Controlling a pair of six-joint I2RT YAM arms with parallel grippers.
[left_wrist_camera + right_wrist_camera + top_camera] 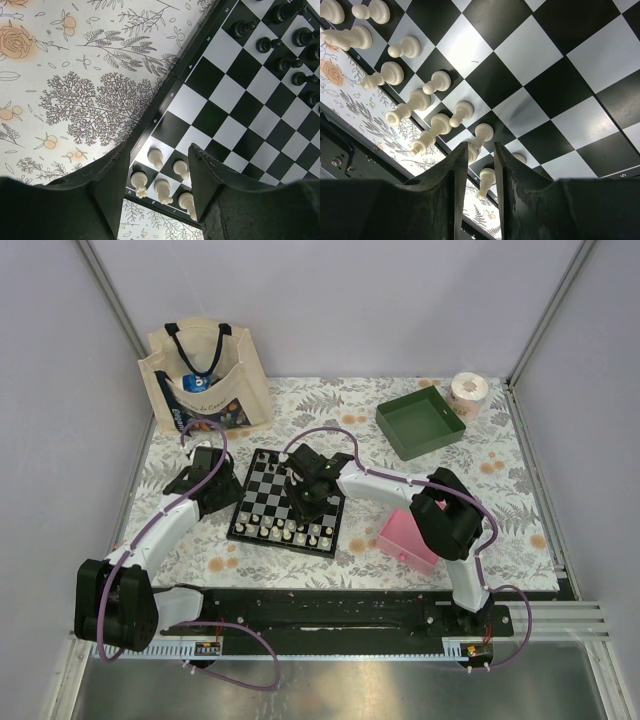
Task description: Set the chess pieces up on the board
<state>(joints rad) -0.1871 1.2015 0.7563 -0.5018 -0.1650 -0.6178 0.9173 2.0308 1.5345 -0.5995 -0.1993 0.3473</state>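
Two narrowed jaws of the right gripper (480, 148) flank a cream pawn (486, 181), grip unclear; brushing could topple the neighbour pawns (483, 132) beside it.

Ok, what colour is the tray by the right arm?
Pink tray, best in top view.

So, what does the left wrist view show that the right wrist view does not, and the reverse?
Only the left wrist view shows the black pieces, lined up at one end of the board. Only the right wrist view shows the black base plate beyond the board's edge. Both show the board, the white pieces on it, and the floral cloth underneath.
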